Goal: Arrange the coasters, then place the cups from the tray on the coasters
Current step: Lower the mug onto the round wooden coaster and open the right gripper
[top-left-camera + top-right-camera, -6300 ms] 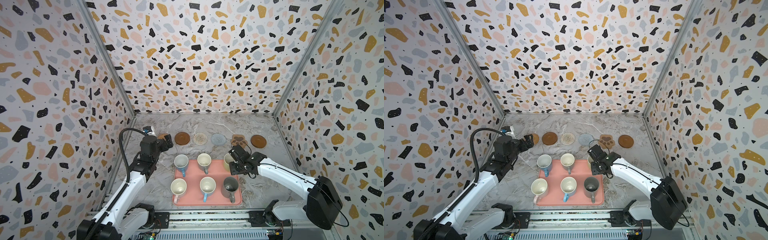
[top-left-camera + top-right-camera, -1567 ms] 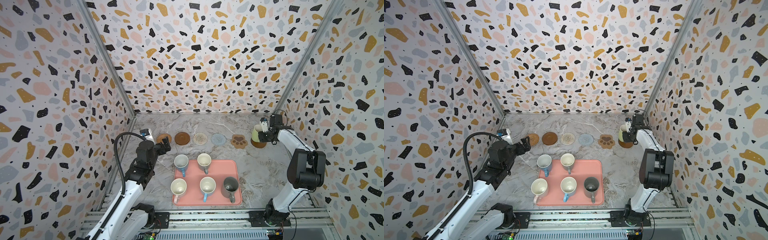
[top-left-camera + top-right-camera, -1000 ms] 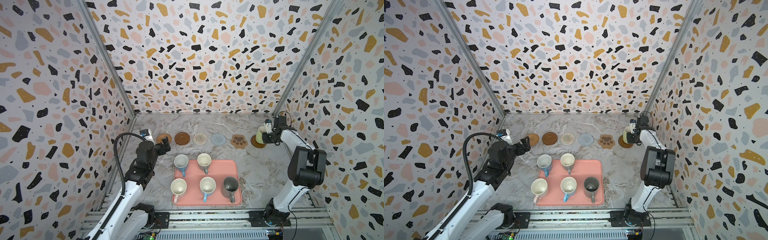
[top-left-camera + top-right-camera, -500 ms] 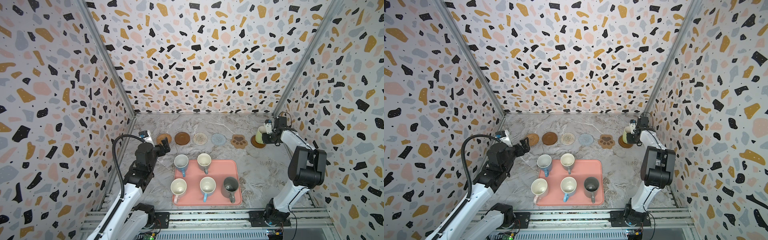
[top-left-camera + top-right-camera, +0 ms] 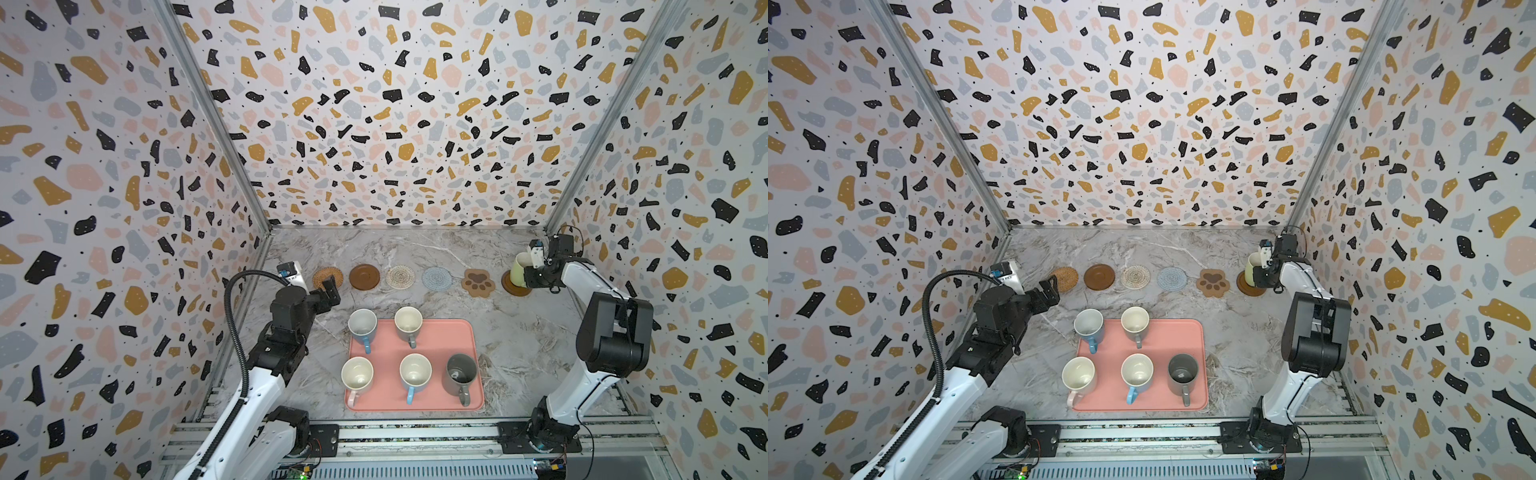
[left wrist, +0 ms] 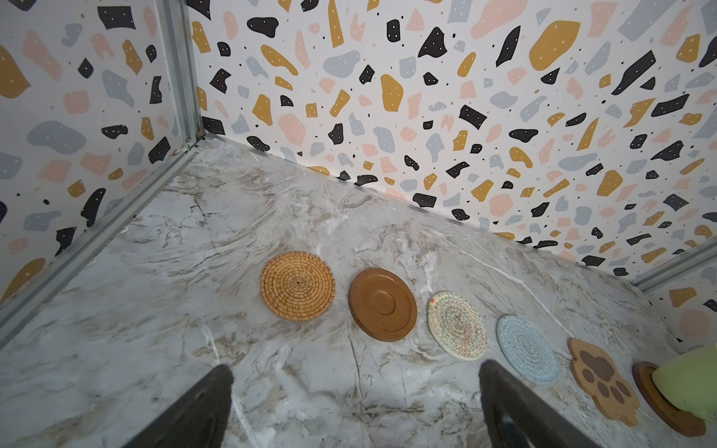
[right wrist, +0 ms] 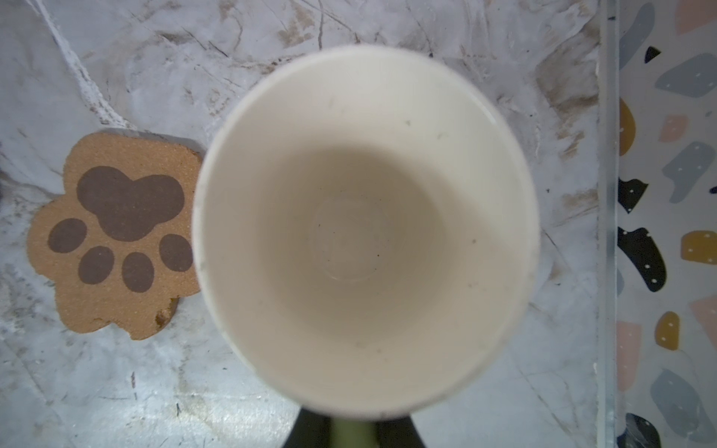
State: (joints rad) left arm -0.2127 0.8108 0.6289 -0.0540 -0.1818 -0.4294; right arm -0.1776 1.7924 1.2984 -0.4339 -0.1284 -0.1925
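Six coasters lie in a row at the back: orange woven [image 5: 328,277], brown disc [image 5: 364,276], beige woven [image 5: 400,276], light-blue woven [image 5: 437,277], paw shape [image 5: 478,282] and a dark brown disc [image 5: 515,286]. My right gripper [image 5: 530,276] is shut on the handle of the light green cup [image 5: 519,268], whose base is at that last disc; I cannot tell whether it rests there. In the right wrist view the cup's cream inside [image 7: 364,232] fills the middle of the picture. My left gripper [image 5: 330,291] hangs open and empty before the orange coaster [image 6: 297,286]. The salmon tray [image 5: 467,332] holds several cups.
On the tray stand a blue-handled cup [image 5: 362,326], a grey one [image 5: 408,322], a pink one [image 5: 356,376], another blue-handled one [image 5: 414,374] and a dark grey one [image 5: 460,374]. The right wall's metal rail [image 7: 607,232] runs close beside the green cup.
My right gripper has carried the light green cup from the tray to the far right disc and has held still there for the last second. The left arm drew back slightly.
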